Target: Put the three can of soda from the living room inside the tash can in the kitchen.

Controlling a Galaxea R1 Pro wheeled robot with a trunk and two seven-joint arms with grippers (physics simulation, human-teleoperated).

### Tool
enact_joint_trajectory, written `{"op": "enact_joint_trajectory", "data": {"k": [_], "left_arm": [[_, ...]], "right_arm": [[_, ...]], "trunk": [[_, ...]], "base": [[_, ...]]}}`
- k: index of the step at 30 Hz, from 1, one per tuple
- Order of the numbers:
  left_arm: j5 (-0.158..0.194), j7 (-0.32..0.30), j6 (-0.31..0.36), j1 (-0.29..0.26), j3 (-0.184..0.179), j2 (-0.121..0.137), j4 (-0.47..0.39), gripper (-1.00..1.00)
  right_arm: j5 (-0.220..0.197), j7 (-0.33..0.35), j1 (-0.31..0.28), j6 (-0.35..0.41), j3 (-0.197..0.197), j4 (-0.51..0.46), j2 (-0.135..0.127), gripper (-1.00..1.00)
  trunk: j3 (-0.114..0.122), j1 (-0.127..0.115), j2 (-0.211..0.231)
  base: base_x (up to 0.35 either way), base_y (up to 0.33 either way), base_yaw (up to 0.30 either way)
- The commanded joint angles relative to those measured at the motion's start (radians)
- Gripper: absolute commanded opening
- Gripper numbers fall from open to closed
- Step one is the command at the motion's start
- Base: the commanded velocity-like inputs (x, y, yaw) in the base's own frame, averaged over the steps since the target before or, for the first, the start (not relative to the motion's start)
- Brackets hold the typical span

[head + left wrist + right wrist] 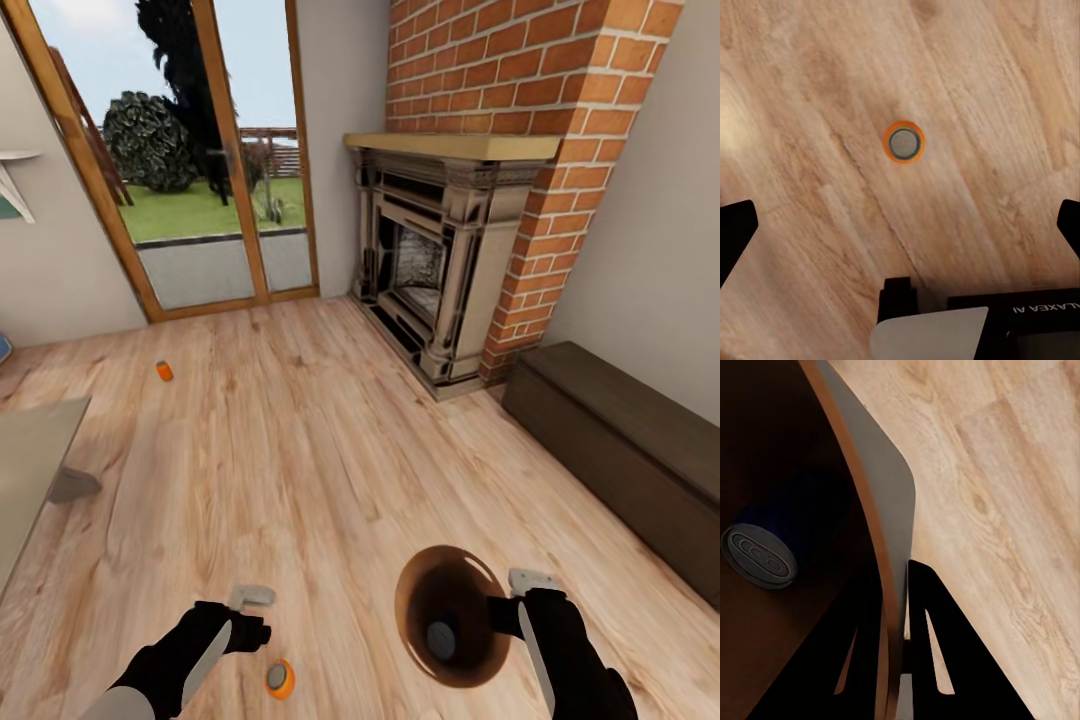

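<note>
While the robot stands on the wood floor (330, 440) of the living room, both black arms reach forward and down at the near edge of the head view. The right arm comes in from the lower right, and its right claw (904, 607) is closed on the rim of the tash can (420, 585): in the right wrist view one finger lies inside the wall and the other outside it, pinching the copper-brown side. The bin hangs tilted, its dark mouth turned up toward the head camera. A can end, grey and round (441, 640), lies at the bottom of the bin.

The left arm bends in from the lower left, wrist pointing downward. The left claw (900, 221) hangs over the floor with its fingers spread wide and nothing between them; the dark fingertips (735, 232) show at the two sides of the left wrist view. Just below it an orange soda can (904, 142) stands upright on the boards, grey top facing up, apart from the fingers.

A third orange can (164, 371) lies far off on the floor, toward the wood-framed glass doors (200, 160). The brick fireplace (450, 250) stands at the far right, a dark low cabinet (620, 450) along the right wall, and a table (30, 460) corner enters from the left.
</note>
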Motion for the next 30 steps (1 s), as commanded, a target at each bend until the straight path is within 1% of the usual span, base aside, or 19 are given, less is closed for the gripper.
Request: {"op": "enact_joint_trajectory", "data": {"k": [1, 8, 11, 22, 30], "left_arm": [[0.000, 0.000, 0.000, 0.000, 0.000, 0.000, 0.000, 1.00], [0.000, 0.000, -0.001, 0.000, 0.000, 0.000, 0.000, 1.00], [0.001, 0.000, -0.001, 0.000, 0.000, 0.000, 0.000, 1.00], [0.001, 0.000, -0.008, 0.000, 0.000, 0.000, 0.000, 1.00], [0.000, 0.000, -0.015, 0.000, 0.000, 0.000, 0.000, 1.00]], "right_arm": [[-0.007, 0.004, 0.000, 0.000, 0.000, 0.000, 0.000, -1.00], [-0.007, 0.004, 0.000, -0.001, 0.000, -0.001, 0.000, -1.00], [-0.007, 0.004, 0.000, -0.001, -0.001, -0.001, 0.000, -1.00], [-0.007, 0.004, 0.000, 0.000, 0.000, 0.001, 0.000, -1.00], [-0.007, 0.004, 0.000, -0.001, 0.000, 0.001, 0.000, -1.00]], "trunk": [[0.000, 0.000, 0.000], [0.000, 0.000, 0.000], [0.000, 0.000, 0.000], [0.000, 0.000, 0.000], [0.000, 0.000, 0.000]], "base": [[0.345, 0.034, 0.000], [0.327, 0.010, 0.000], [0.184, 0.002, 0.000], [0.062, 0.024, 0.000], [0.008, 0.090, 0.000]]}}
